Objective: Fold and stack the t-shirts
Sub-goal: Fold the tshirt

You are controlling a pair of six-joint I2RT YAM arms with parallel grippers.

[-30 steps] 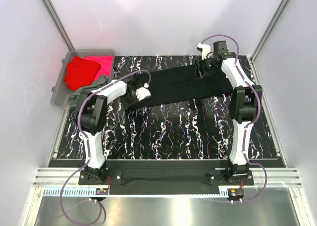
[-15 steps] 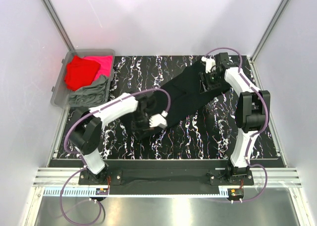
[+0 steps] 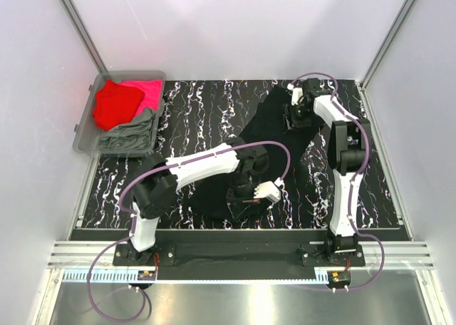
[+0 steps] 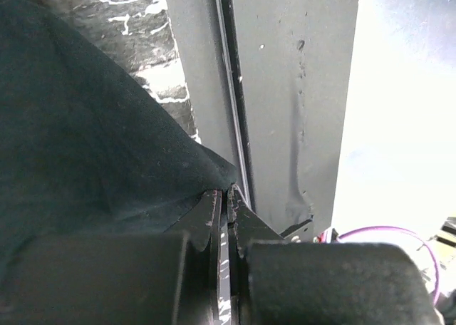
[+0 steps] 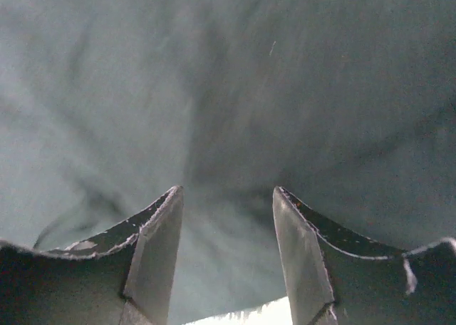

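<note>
Your left hand (image 4: 228,195) pinches an edge of the soft black cloth t-shirt (image 3: 269,125) tight near the front edge of the black marbled worktop (image 3: 192,104). The shirt stretches slantwise to the far right, where your right hand (image 5: 228,197) stands over it, fingers parted.

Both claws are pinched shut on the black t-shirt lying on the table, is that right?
Not quite. Only the left claw is pinched shut on the black t-shirt. The right wrist view shows the right claw with its fingers apart: the black cloth lies beyond them, but none is caught between them.
</note>
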